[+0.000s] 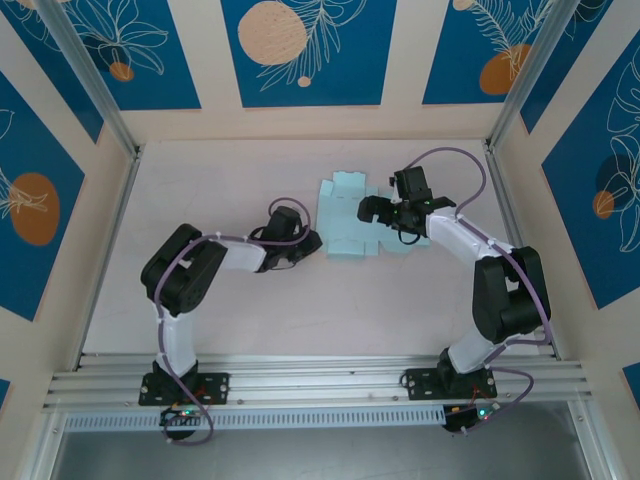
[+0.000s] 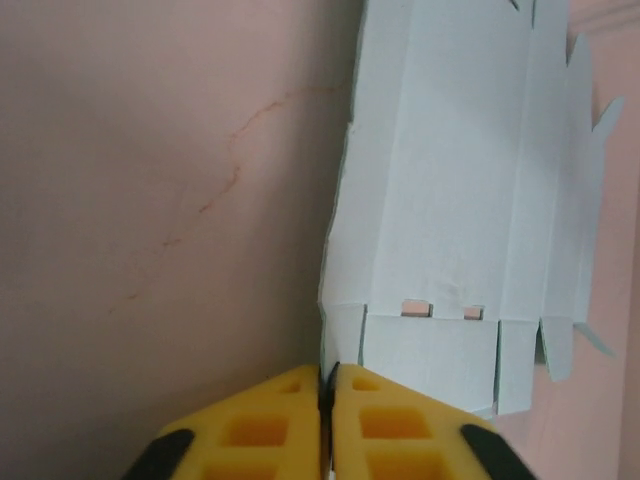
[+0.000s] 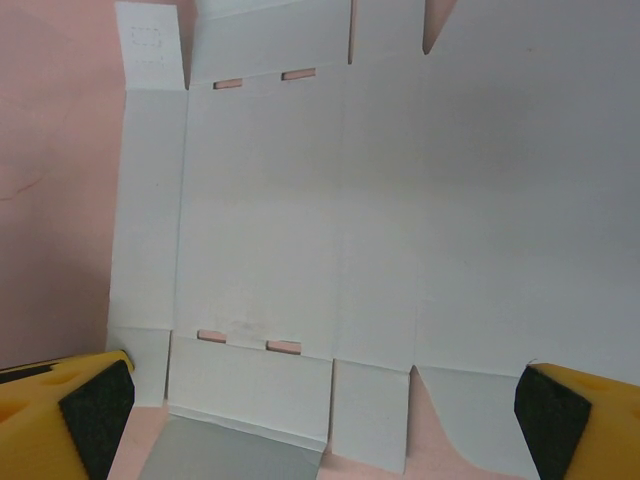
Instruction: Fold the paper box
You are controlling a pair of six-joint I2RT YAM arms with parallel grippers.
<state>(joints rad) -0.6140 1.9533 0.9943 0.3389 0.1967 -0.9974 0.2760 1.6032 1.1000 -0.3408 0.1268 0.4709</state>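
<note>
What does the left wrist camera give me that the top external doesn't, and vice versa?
Left wrist: the left gripper shut on the paper box at a corner flap, beside two slots. Top external: the right gripper open over the sheet's right side, and most of the sheet's outline. Both: the unfolded pale-blue paper box with the left gripper at its left edge.

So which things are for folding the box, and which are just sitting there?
For the job: the paper box, a flat pale-blue sheet; the left jaws, shut at its edge; the right jaws, open over it.
Just there: the table; the blue patterned wall panels; the metal rail in front.
</note>
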